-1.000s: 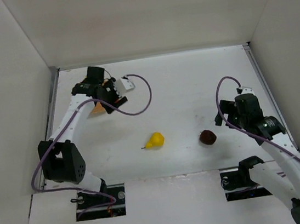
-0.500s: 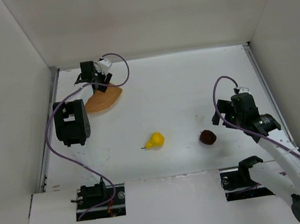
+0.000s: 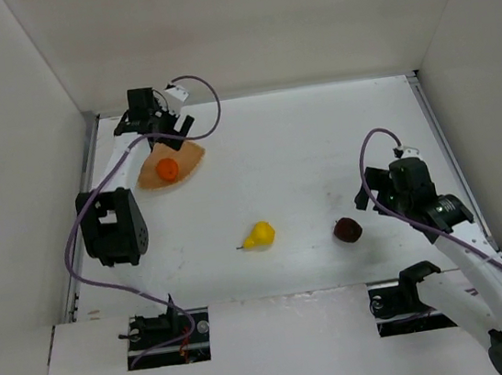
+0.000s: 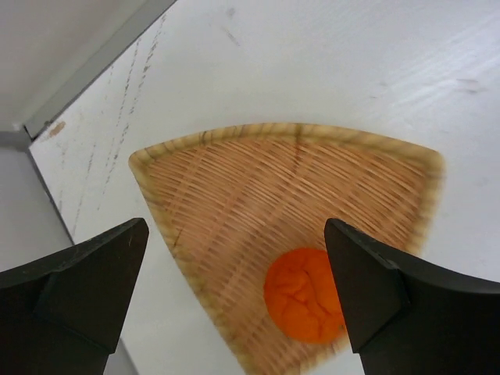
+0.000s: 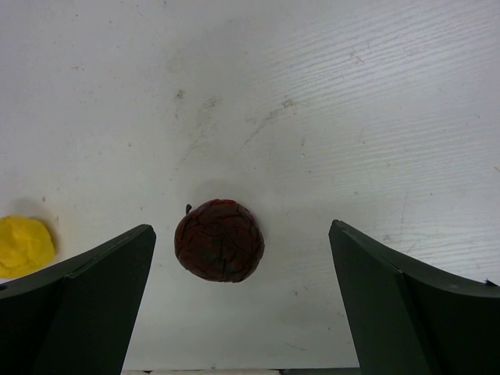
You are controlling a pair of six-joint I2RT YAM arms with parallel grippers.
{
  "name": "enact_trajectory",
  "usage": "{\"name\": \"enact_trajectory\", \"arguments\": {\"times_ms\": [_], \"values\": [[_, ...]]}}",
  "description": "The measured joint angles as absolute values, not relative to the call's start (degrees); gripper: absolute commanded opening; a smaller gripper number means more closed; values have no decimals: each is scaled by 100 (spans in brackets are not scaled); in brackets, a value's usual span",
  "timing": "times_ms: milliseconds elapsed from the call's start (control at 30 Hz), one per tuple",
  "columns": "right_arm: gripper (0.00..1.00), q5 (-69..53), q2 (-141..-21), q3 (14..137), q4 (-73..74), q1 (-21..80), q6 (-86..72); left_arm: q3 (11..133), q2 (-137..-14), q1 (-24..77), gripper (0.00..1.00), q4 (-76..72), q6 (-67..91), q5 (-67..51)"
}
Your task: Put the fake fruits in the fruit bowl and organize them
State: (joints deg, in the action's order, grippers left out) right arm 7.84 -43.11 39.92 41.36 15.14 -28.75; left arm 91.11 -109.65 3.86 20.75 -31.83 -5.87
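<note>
The fruit bowl [image 3: 185, 162] [image 4: 258, 180], a tan fan-shaped woven dish, lies at the far left of the table. A round orange [image 3: 167, 169] [image 4: 305, 295] rests inside it near its front rim. My left gripper [image 3: 162, 130] [image 4: 236, 226] hovers open above the bowl, holding nothing. The yellow pear [image 3: 260, 234] [image 5: 23, 246] lies on the table's middle. The dark red apple [image 3: 347, 229] [image 5: 219, 240] sits to its right. My right gripper [image 3: 374, 197] [image 5: 242, 226] hangs open above the apple, which shows between its jaws, left of centre, untouched.
White walls close in the table on three sides. A metal rail [image 4: 47, 125] runs along the left edge close to the bowl. Purple cables [image 3: 208, 110] loop off both wrists.
My left gripper opened and let go of the orange, which now lies in the bowl; the left arm shifted its pose over the bowl. The right arm barely moved.
</note>
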Motion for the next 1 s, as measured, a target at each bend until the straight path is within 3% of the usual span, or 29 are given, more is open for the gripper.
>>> {"name": "enact_trajectory", "arguments": {"times_ms": [100, 233, 367, 533, 767, 933, 1000], "values": [[100, 753, -4320, 3935, 4095, 1520, -2877, 8969, -10044, 891, 100, 2816, -3594, -878], [100, 593, -4469, 3911, 3953, 1688, -2873, 8350, -8750, 2506, 100, 3774, -4213, -1444], [100, 532, -4633, 3833, 3852, 1968, -2912, 7306, -8307, 3900, 100, 4501, -4449, -2023], [100, 550, -4536, 3686, 3798, 2034, -3146, 6252, -8621, 4263, 100, 4440, -4062, -1903], [100, 646, -4637, 3551, 3653, 2034, -3483, 6016, -8954, 4628, 100, 3448, -3273, -1765], [100, 753, -4921, 3328, 3481, 2036, -3756, 5996, -9470, 4759, 79, 3002, -3009, -1782], [100, 781, -5000, 3262, 3446, 2064, -3857, 5948, -9795, 4713, 65, 2919, -2967, -1758]]}}
